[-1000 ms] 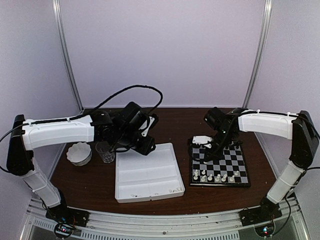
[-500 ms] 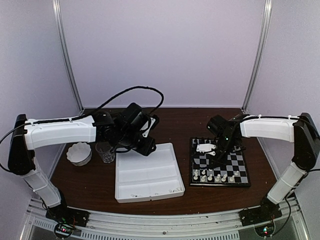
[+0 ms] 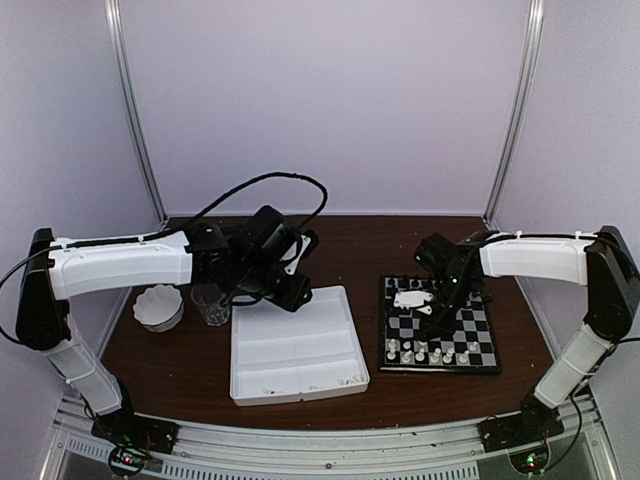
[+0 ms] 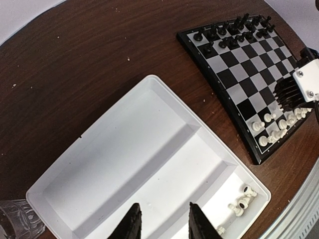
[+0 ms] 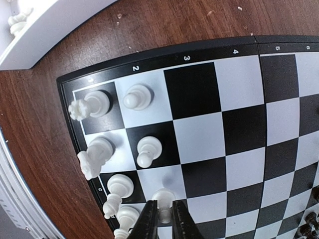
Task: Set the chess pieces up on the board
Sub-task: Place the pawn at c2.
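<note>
One chessboard (image 3: 478, 325), one white tray (image 3: 290, 350), one glass (image 3: 210, 303), one small white bowl (image 3: 159, 306), two robot arms (image 3: 120, 265) (image 3: 530, 255).

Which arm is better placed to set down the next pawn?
Right: the right gripper is shut on a small white plastic pawn over the black-and-white checked chessboard; the left gripper hangs open over the white plastic tray.

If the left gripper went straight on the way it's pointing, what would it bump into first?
Probably the white tray: the left gripper points down at its bare floor with nothing in between, though the depth is unclear.
</note>
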`<control>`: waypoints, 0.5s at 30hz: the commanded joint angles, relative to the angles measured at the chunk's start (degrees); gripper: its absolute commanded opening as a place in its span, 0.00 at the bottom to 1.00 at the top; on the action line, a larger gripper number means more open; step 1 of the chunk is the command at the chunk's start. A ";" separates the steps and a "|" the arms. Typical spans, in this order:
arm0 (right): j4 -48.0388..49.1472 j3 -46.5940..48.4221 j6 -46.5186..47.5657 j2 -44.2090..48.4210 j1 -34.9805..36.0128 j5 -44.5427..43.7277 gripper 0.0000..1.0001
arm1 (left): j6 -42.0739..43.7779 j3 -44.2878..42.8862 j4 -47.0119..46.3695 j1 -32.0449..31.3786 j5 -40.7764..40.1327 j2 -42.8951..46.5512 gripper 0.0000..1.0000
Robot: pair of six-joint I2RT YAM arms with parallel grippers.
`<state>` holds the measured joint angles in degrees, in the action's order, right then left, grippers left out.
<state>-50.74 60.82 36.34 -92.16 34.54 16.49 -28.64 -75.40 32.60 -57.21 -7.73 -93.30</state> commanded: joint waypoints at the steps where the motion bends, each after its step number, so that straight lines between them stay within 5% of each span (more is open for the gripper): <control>1: 0.02 -0.44 0.75 -0.94 0.35 0.37 0.13 | -0.10 -0.10 -2.01 -0.08 -0.58 0.06 0.33; 15: -0.95 0.51 0.03 0.17 0.35 1.63 0.20 | 0.10 0.90 -1.80 -0.04 -0.97 0.50 0.34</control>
<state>-50.76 60.80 36.67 -93.80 34.54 17.15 -28.67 -75.26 32.60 -57.21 -7.79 -93.30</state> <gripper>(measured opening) 0.168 0.335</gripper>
